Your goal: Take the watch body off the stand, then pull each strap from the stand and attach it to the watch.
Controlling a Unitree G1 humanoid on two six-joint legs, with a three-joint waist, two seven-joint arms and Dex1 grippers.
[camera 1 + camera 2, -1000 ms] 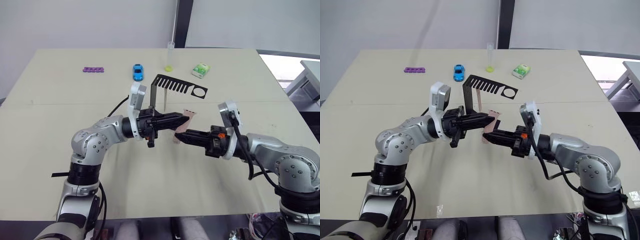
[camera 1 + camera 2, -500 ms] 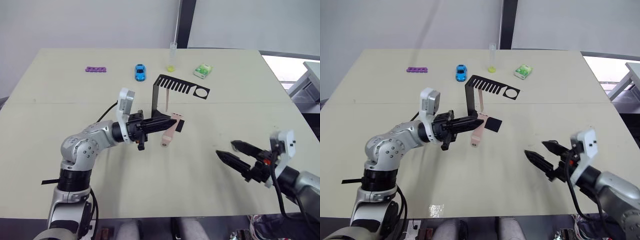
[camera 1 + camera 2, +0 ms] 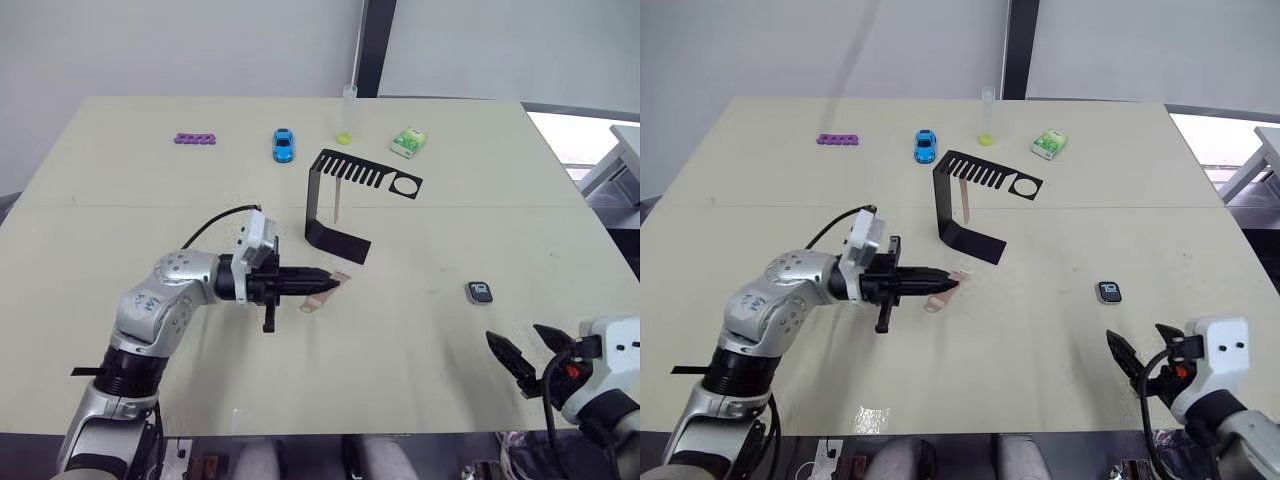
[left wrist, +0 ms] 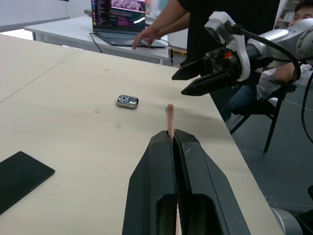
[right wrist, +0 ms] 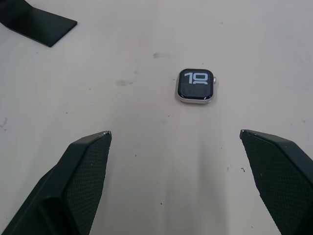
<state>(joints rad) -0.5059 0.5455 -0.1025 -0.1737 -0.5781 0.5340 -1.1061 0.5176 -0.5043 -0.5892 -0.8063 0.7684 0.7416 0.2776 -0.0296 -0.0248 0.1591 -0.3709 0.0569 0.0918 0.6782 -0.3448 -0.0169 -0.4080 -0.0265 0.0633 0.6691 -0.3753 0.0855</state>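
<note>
Black sheet metal forms the stand [image 3: 340, 205], which sits upright near the middle of the table [image 3: 120, 220], its flat base toward the robot and its comb-slotted top arm reaching to the right and ending in a round ring. One pale pink strap [image 3: 338, 204] hangs from the comb arm, just to the right of the upright. The other strap [image 3: 322, 292] is pinched between the closed fingers of the left gripper [image 3: 322, 281], low over the table just in front of the stand's base; in the left wrist view its pink tip [image 4: 169, 120] sticks up past the two fingers, which are pressed together around it. The watch body [image 3: 480, 292] lies flat on the table well to the right of the stand, screen up, touched by neither gripper; the right wrist view shows it with white digits lit on its dark screen [image 5: 195, 85]. The right gripper [image 3: 531, 359] hovers near the table's front right edge, nearer the robot than the watch body, its two fingers spread wide apart and holding nothing. Along the far side of the table lie a purple strip [image 3: 191, 139], a blue toy car [image 3: 284, 144], a clear tube with yellow-green liquid at its foot [image 3: 347, 115] and a green-and-white box [image 3: 406, 141]. In the left wrist view a person's hand [image 4: 145, 36] rests by a laptop [image 4: 120, 10] on another table beyond.
</note>
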